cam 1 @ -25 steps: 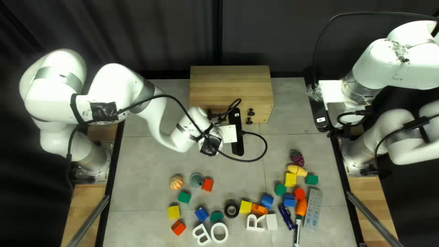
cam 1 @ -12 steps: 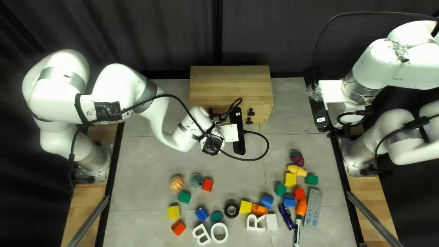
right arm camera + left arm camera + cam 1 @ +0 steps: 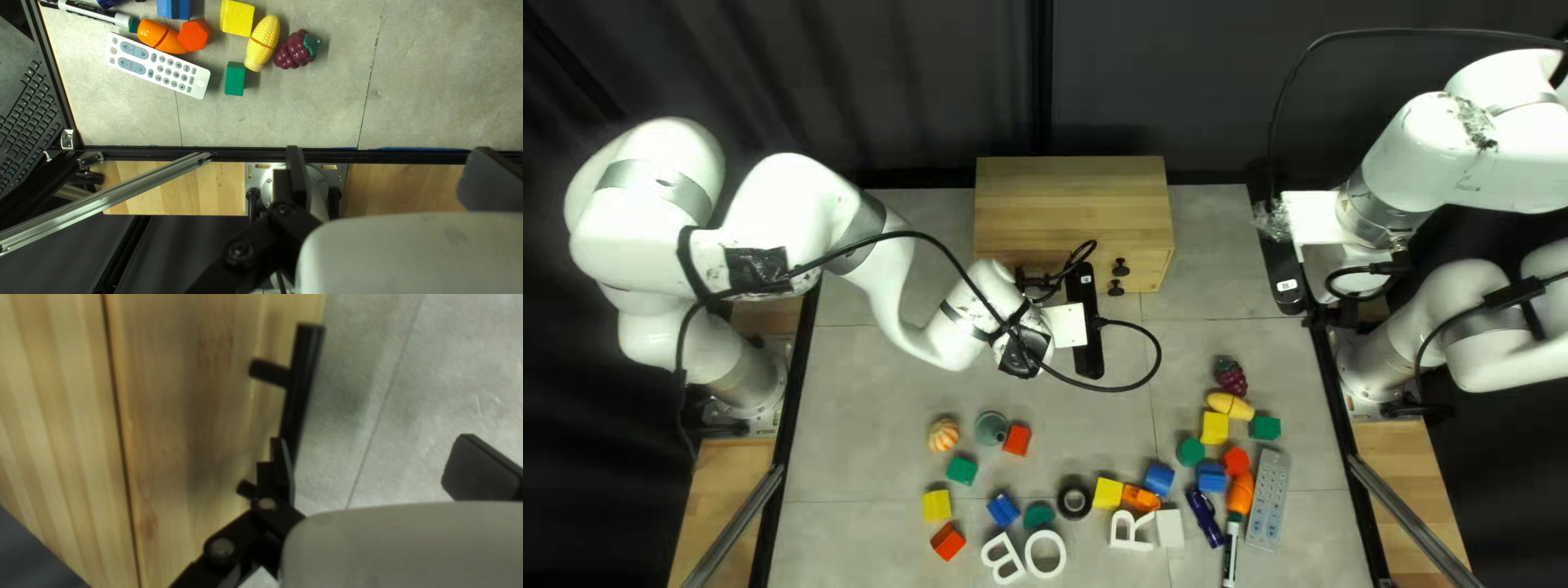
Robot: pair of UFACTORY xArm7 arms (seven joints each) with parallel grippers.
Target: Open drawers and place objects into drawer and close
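Pale wooden cabinet (image 3: pixel 1073 191), and the glossy white left arm (image 3: pixel 790 218) bends over to its front, wrist low. The left gripper (image 3: pixel 1035 285) has its fingers spread wide, gripping nothing, one at the black bar-shaped handle (image 3: pixel 302 375) on the cabinet; contact, can't tell. Off to the cabinet's right, the white right arm (image 3: pixel 1421 142) hangs its right gripper (image 3: pixel 1347 316) downward, wide apart and empty. Small coloured blocks (image 3: pixel 1214 427) lie nearer than the cabinet, outside it.

The left gripper (image 3: pixel 1086 318) stands wide open near the wooden front (image 3: pixel 180 430). Its far finger overlaps the black handle (image 3: pixel 302 381), its near one the grey tabletop (image 3: pixel 408 414)
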